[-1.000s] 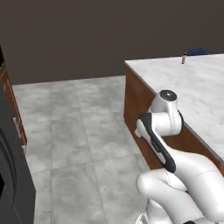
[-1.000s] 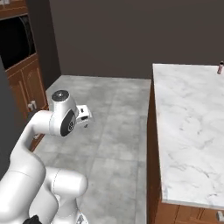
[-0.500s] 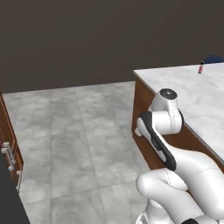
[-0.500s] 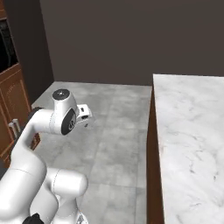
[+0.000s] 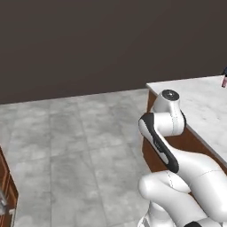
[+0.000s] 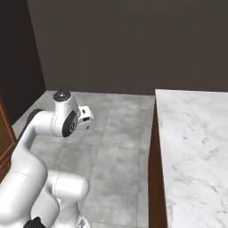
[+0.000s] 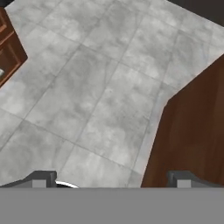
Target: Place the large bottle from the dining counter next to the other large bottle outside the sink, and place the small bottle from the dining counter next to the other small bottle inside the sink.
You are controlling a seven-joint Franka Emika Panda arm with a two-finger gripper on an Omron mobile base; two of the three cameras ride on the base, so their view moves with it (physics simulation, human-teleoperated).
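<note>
No readable text anywhere.
The small bottle (image 5: 224, 81) at the far edge of the bench (image 5: 208, 111) shows a reddish band, too small and cut off at the frame edge to make out any lettering; the robot arm (image 6: 62, 121) carries no legible brand or number.

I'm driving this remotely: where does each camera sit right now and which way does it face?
Left base view: behind the arm on its left, looking forward and down; white arm at lower right, white grey-veined marble counter beyond it.
Right base view: behind on the right; arm at lower left, the same counter on the right.
Hand view: on the hand, looking down at the grey tiled floor and the counter's brown wooden base; open fingers at the bottom.
Both base views share the arm, counter and floor.
</note>
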